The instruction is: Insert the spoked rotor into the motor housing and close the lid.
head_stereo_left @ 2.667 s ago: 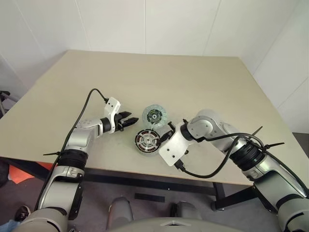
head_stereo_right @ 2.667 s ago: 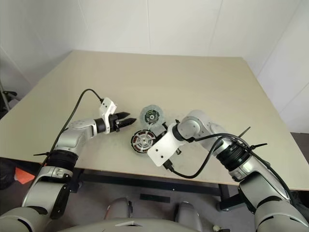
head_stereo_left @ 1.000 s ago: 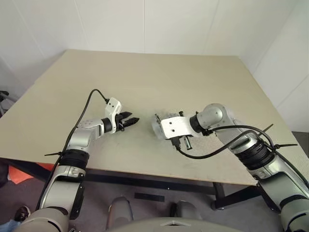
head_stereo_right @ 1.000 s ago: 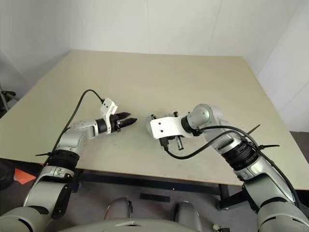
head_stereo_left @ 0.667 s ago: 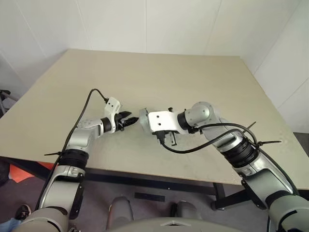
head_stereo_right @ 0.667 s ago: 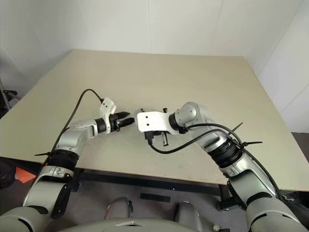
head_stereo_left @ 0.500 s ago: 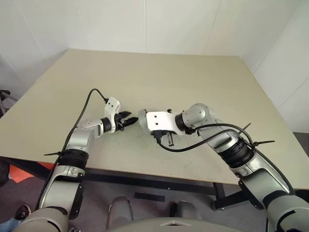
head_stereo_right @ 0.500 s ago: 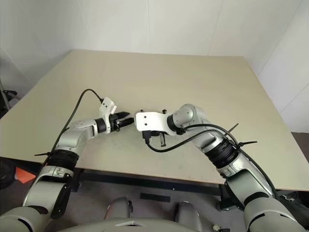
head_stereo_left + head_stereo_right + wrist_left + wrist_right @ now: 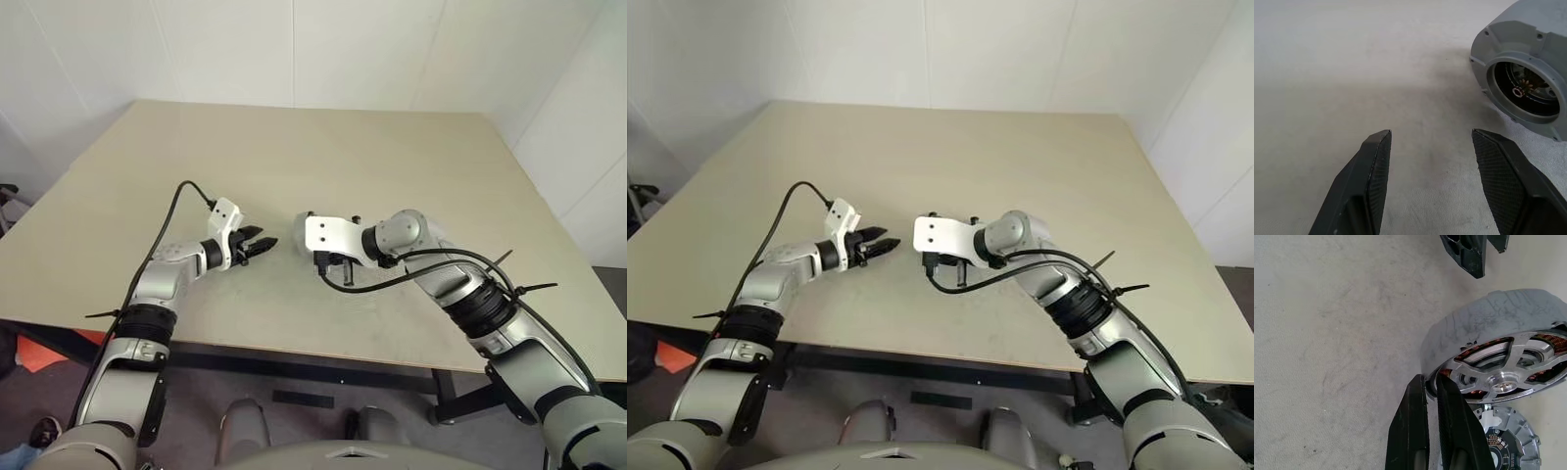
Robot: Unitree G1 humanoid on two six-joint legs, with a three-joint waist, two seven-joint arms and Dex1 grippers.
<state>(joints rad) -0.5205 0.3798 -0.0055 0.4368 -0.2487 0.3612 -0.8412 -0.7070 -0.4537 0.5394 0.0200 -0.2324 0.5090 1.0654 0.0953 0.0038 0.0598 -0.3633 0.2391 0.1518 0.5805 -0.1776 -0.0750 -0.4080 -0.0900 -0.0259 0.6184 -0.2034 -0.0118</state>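
In the right wrist view the spoked rotor [image 9: 1501,382] is a tilted wheel with a silver spoked face and a worn grey-looking rim. Copper-red windings of the motor housing [image 9: 1469,354] show through its spoke gaps. My right gripper [image 9: 1431,378] is shut on the wheel's rim edge. The lid [image 9: 1511,443], ribbed with a dark centre, lies flat on the table beside the wheel. In the head views my right wrist [image 9: 328,235] hides most of all three. My left gripper [image 9: 263,243] hovers open and empty just left of it, fingers [image 9: 1376,161] spread over bare table.
A grey round casing with a dark opening [image 9: 1520,93] sits close beyond my left gripper; it may be the motor unit's other side. The beige table [image 9: 323,147] stretches wide behind both hands. Its front edge runs close below them.
My right hand has tilted the wheel up, moved it back from the front edge and rolled its wrist. The rotor and lid, seen on the table 2.7 s ago, are now mostly behind that wrist. Left arm still.
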